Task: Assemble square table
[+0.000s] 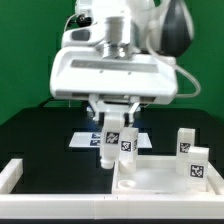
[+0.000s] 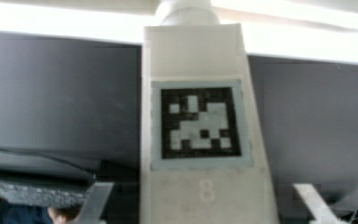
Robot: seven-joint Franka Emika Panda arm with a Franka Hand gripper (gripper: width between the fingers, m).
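In the exterior view my gripper [image 1: 119, 122] is shut on a white table leg [image 1: 120, 145], which hangs upright with its tags facing forward. Its lower end sits just left of the white square tabletop [image 1: 155, 178] at the exterior view's lower right. In the wrist view the same leg [image 2: 204, 90] fills the middle, showing one black-and-white tag and an embossed 8. My gripper [image 2: 204, 205] straddles it, with one of its fingers [image 2: 98, 202] at each side. Two more legs [image 1: 186, 142] [image 1: 197, 165] stand by the tabletop's right side.
The marker board [image 1: 84, 140] lies on the black surface behind the held leg. A white rail frame [image 1: 14, 176] edges the surface at the exterior view's left and front. Cables show behind the leg in the wrist view.
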